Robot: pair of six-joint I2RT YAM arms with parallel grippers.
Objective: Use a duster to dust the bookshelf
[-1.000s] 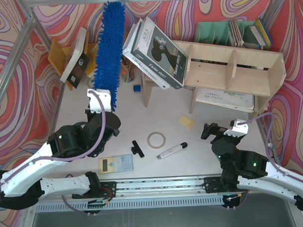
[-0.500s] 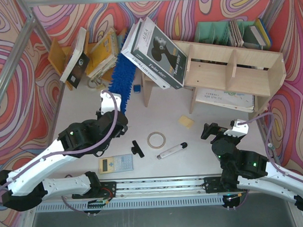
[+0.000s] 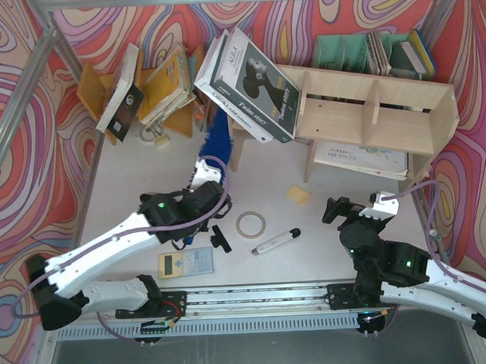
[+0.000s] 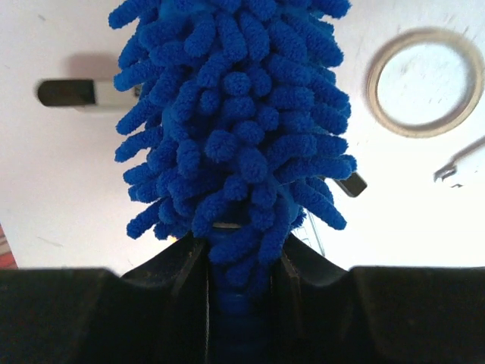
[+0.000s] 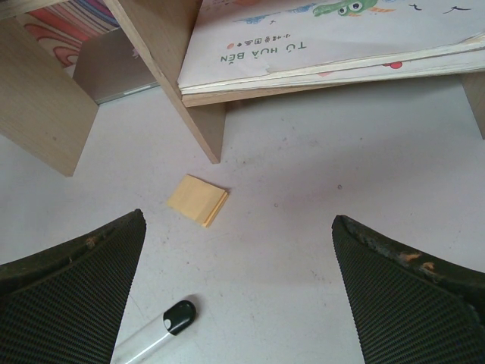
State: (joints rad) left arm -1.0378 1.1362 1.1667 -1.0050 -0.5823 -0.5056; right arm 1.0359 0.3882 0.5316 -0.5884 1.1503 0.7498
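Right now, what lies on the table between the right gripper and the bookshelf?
A small yellow notepad lies there, flat on the table, apart from the right gripper and from the bookshelf. The right wrist view shows it best.

The duster [image 4: 235, 129] is soft cloth, made of thick fluffy blue microfibre strands. The bookshelf [image 3: 401, 124] is pale bare wood, matt, with plain cut edges. The table [image 5: 318, 197] looks white, smooth and matt. The marker [image 5: 173, 321] has a glossy black plastic cap.
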